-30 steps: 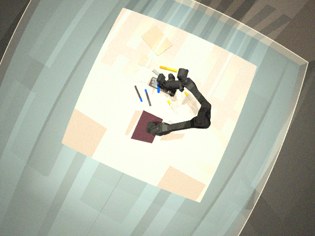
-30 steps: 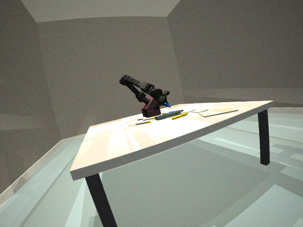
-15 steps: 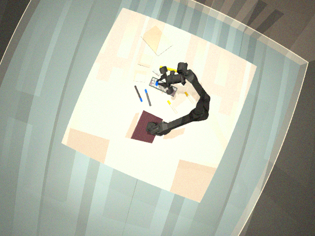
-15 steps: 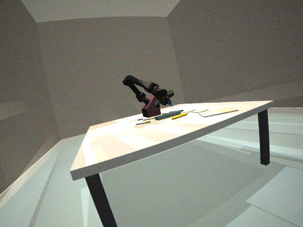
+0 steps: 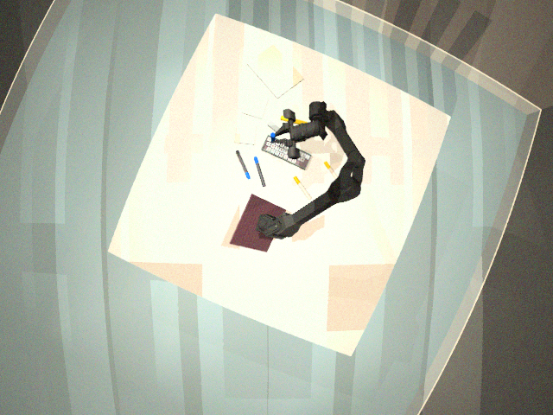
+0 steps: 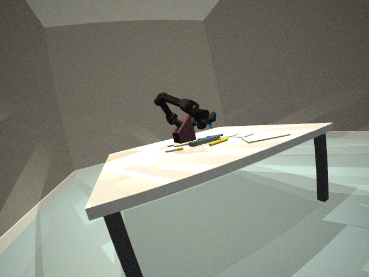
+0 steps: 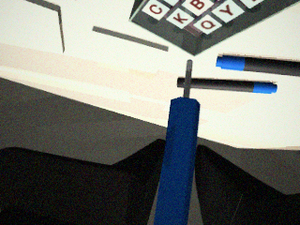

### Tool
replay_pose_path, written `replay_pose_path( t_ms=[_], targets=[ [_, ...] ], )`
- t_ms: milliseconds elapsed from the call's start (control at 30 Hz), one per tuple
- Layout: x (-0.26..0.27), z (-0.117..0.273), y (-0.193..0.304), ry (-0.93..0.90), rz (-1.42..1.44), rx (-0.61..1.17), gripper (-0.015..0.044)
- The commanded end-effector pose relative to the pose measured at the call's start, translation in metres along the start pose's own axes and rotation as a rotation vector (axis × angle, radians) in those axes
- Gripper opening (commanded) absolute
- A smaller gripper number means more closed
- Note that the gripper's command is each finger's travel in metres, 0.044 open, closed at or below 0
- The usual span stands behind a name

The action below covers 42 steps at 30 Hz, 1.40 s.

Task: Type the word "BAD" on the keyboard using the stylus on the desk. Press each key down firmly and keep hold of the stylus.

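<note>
The near edge of the pale table top [image 5: 375, 241] [image 6: 154, 193] runs between its near-left and right corners in the exterior view. Toward the right corner lies a flat pale sheet [image 5: 276, 78] [image 6: 265, 138]. Left of it, inside the near edge, a thick yellow cylinder [image 5: 284, 118] [image 6: 218, 141] lies on its side. Nearer the left edge lies a slim white stick with a yellow end [image 5: 327, 165] [image 6: 180, 148].

Farther in from the near edge rests the dark grey-green keyboard with white square keys [image 5: 285, 153] [image 6: 205, 140] [image 7: 175, 35]; the wrist view shows the red letters C, K, B, Q and Y. Above its end toward the right corner, the black parallel-jaw gripper [image 5: 274, 137] [image 6: 210, 122] [image 7: 179, 149] has its jaws closed on the blue stylus with a thin grey tip [image 5: 272, 136] [image 6: 210, 125] [image 7: 183, 136]. The stylus points down; in the wrist view its tip appears just outside the keyboard's corner near Q. Whether it touches anything cannot be told.

Beyond the keyboard, a second yellow-ended white stick [image 5: 296, 181] [image 6: 186, 143] lies apart from two black pens with blue ends [image 5: 259, 171] [image 7: 267, 65], which lie side by side. Farthest of these, toward the far-left edge, the maroon wedge-shaped base [image 5: 250, 219] [image 6: 187, 129] carries the black jointed arm [image 5: 350, 150] [image 6: 176, 100].
</note>
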<state>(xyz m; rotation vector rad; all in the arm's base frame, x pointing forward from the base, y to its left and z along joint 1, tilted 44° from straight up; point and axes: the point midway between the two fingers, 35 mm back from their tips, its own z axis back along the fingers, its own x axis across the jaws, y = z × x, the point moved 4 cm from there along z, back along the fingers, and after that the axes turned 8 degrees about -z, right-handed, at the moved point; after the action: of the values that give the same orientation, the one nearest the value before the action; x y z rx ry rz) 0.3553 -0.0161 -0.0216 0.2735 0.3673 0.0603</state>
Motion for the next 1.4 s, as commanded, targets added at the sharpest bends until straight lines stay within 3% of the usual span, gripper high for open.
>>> replay_pose_path(
  t_ms=[0,600,700,733,1367],
  targets=[
    [0.003,0.0,0.002,0.009,-0.053,0.017,0.0],
    [0.004,-0.018,-0.028,0.01,-0.053,0.016,0.0],
    [0.006,-0.019,-0.029,0.01,-0.053,0.016,0.0079],
    [0.007,-0.019,-0.03,0.01,-0.053,0.016,0.0081],
    [0.007,-0.019,-0.03,0.01,-0.053,0.016,0.0081]
  ],
)
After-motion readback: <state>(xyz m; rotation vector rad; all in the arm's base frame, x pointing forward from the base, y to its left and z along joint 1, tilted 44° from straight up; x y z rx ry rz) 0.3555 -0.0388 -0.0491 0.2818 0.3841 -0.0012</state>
